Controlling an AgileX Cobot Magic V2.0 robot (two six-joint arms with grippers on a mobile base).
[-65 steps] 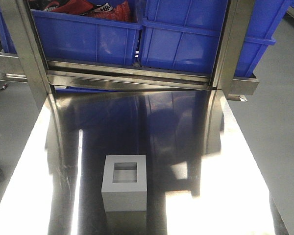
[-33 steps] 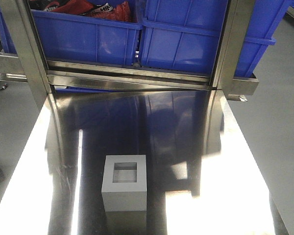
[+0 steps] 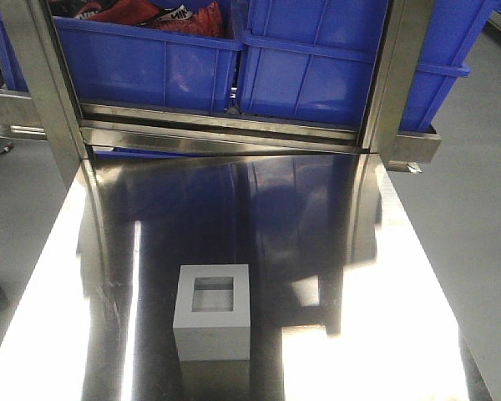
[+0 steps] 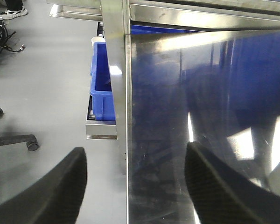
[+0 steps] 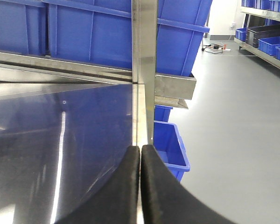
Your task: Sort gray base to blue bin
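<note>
matte gray cube base sat recess-up on shiny steel desk, well apart from glossy blue plastic bins. left hand spread wide, right hand pinched together, empty.

White print on red item in blue bin — illegible

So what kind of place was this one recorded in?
Probably a warehouse or factory sorting station: a stainless steel table, big blue bins racked in a steel frame behind it, and more bins on shelving across a bare gray floor.
</note>
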